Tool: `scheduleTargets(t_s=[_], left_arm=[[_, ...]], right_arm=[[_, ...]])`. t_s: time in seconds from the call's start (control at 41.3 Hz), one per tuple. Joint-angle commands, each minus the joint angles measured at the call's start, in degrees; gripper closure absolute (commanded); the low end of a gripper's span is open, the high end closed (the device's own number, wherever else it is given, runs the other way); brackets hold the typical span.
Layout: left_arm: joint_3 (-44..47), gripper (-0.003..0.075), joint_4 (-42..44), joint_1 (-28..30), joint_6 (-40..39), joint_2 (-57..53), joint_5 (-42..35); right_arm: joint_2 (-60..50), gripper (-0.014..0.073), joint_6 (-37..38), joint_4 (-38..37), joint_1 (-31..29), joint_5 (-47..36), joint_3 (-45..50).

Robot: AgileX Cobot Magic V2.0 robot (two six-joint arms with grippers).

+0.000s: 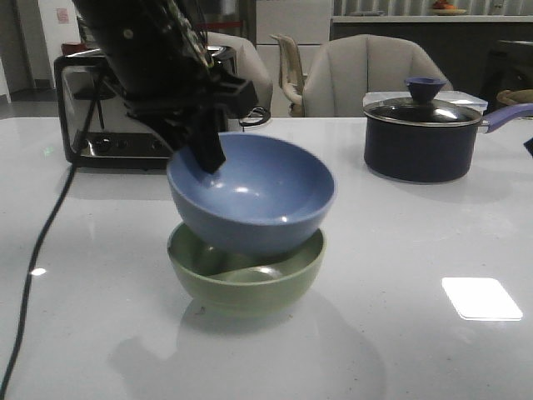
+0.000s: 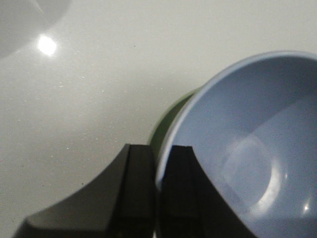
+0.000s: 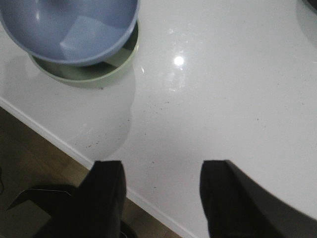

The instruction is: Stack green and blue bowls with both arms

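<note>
Left hand (image 2: 154, 198) pinches blue bowl's (image 1: 258, 196) rim.

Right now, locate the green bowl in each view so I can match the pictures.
Front view: green bowl centre table, under the tilted blue bowl.
Left wrist view: a dark green sliver beside the blue rim.
Right wrist view: pale crescent beneath the blue bowl.
Shared landmark: the blue bowl.

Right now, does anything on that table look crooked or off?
Yes: the blue bowl is held tilted over the green bowl, not nested level, because the left gripper pinches its rim. Nothing looks spilled or broken.
</note>
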Motion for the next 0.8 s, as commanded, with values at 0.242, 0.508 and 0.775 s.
scheduleTargets(t_s=[0.242, 0.508, 0.775], left_arm=[[-1.79, 0.0347, -1.06, 0.05, -0.78, 1.0, -4.2], [-3.74, 0.023, -1.31, 0.05, -0.38, -4.49, 0.48], [-2.19, 0.023, -1.31, 0.05, 0.74, -18.5, 4.66]], right_arm=[[-0.27, 0.013, -0.47, -0.57, 0.04, -3.39, -1.38], [-0.27, 0.013, -0.47, -0.57, 0.04, -3.39, -1.38], [-0.27, 0.013, -0.47, -0.57, 0.04, -3.39, -1.38]])
